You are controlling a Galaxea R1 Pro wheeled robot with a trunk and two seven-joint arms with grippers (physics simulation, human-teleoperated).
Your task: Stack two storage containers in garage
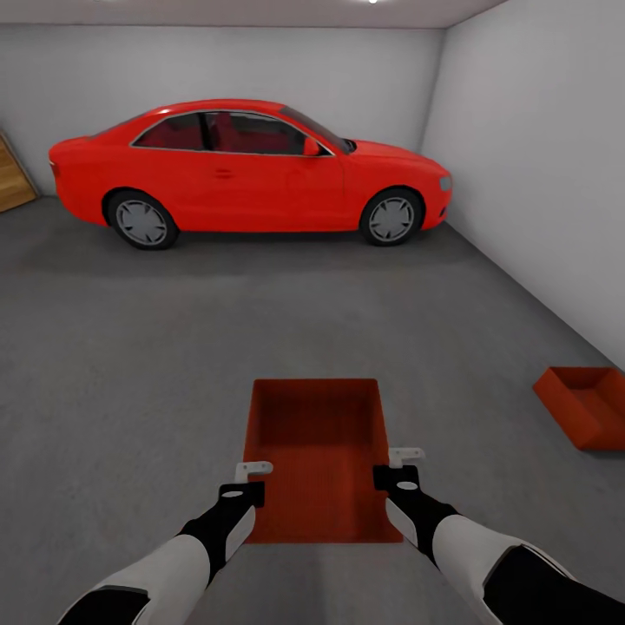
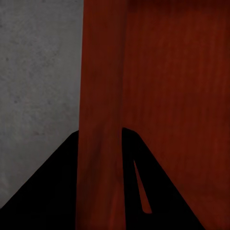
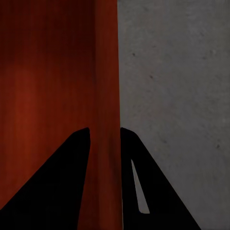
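Fingers of the left gripper (image 1: 253,483) pinch the left long wall of the open orange-red rectangular container (image 1: 319,451); the dark fingers (image 2: 52,191) straddle that thin wall. Right gripper (image 1: 397,467) clamps the opposite long wall likewise, fingers (image 3: 57,182) either side. Container held between both arms over dark grey concrete floor (image 1: 130,347), long axis pointing toward the red car (image 1: 252,169). Second orange-red container (image 1: 586,404) rests on the floor to its right, near the pale grey wall (image 1: 538,174).
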